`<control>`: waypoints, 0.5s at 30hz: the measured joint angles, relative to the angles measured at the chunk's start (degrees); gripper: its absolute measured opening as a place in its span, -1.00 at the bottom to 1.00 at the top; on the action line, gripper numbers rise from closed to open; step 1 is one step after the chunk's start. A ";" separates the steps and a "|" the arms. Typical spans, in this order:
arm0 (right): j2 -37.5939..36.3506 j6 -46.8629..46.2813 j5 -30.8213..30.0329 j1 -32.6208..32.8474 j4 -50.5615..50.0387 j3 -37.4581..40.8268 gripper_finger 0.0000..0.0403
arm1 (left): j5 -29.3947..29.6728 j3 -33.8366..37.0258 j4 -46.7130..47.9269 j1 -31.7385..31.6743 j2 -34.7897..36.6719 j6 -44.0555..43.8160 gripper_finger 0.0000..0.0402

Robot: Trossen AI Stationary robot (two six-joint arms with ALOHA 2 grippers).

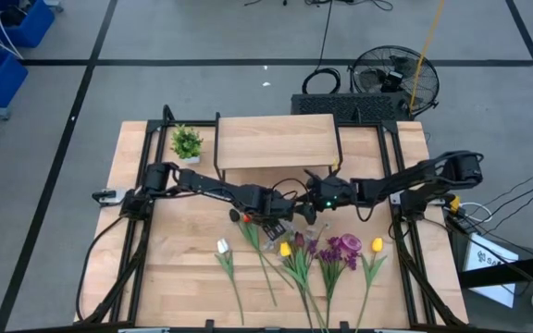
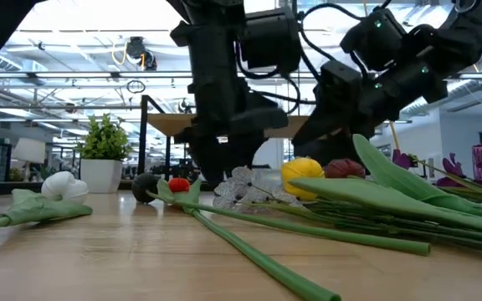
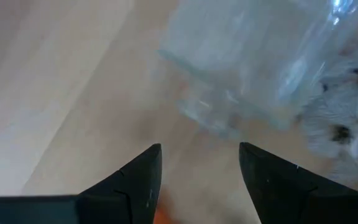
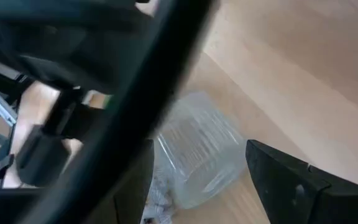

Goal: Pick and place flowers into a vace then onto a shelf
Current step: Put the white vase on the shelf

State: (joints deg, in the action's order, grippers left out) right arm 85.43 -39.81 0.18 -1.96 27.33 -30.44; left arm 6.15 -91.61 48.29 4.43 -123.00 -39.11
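A clear glass vase (image 4: 197, 155) lies on its side on the tabletop at mid-table, its side wall on the wood. My left gripper (image 3: 201, 168) points down just short of the vase (image 3: 247, 62), fingers open and bare. My right gripper (image 4: 197, 183) slants down toward the vase from the table's right, open, with part of one finger hidden behind the left arm. The flowers lie flat near the front edge: a white tulip (image 1: 222, 246), a red one (image 1: 244, 218), yellow ones (image 1: 285, 248), purple blooms (image 1: 345, 245) and a pale spray (image 2: 245, 188) beside the vase.
The shelf (image 1: 276, 141) stands at the far middle of the table, with a small potted plant (image 1: 187, 141) to its left. Long green stems (image 2: 308, 238) run toward the near edge. The two arms crowd the centre; bare wood lies at the left and right sides.
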 joint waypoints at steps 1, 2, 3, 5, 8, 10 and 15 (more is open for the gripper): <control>0.41 -0.07 0.05 0.00 -0.20 -0.04 0.22 | -0.98 -0.06 -0.42 -0.06 0.03 0.39 0.09; 0.78 -0.23 0.33 -0.09 -0.57 -0.04 0.22 | -1.29 0.21 -0.71 -0.06 0.06 0.69 0.09; 0.99 -0.46 0.75 -0.11 -0.78 -0.02 0.22 | -1.28 0.55 -0.69 -0.06 0.07 0.90 0.09; 1.02 -0.68 2.75 -0.12 -1.32 -0.02 0.22 | -0.98 0.68 -0.24 0.02 -0.04 0.24 0.09; 0.06 -0.68 4.66 -0.10 -1.94 -0.02 0.22 | 0.04 0.45 -1.12 0.14 0.46 2.16 0.09; -0.72 -0.98 4.55 -0.09 -2.24 0.00 0.22 | 0.26 0.36 -2.07 0.15 0.72 4.94 0.09; -3.57 -1.55 4.44 -0.07 -3.46 -0.04 0.22 | -1.07 0.33 -2.18 0.15 0.70 6.48 0.09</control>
State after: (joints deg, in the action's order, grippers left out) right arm 81.86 -41.35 4.62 -2.03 23.87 -30.48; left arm 5.08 -91.29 46.11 4.58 -122.30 -32.63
